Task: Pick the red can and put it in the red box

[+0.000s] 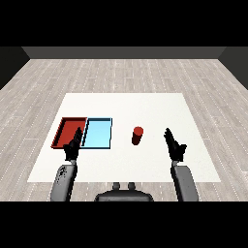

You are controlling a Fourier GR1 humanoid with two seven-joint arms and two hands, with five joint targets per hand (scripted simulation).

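A red can [137, 135] stands upright on the white table [145, 106], just right of the trays. The red tray [68, 127] lies at the left, with the light blue tray [98, 133] beside it on its right. My right hand [175, 145] hovers to the right of the can, fingers straight and apart from it, holding nothing. My left hand [73, 145] is raised over the near edge of the red tray, fingers relaxed and holding nothing.
The table's near edge runs beneath both forearms. Bare white surface stretches behind the can and to the far right. Grey wooden floor surrounds the table.
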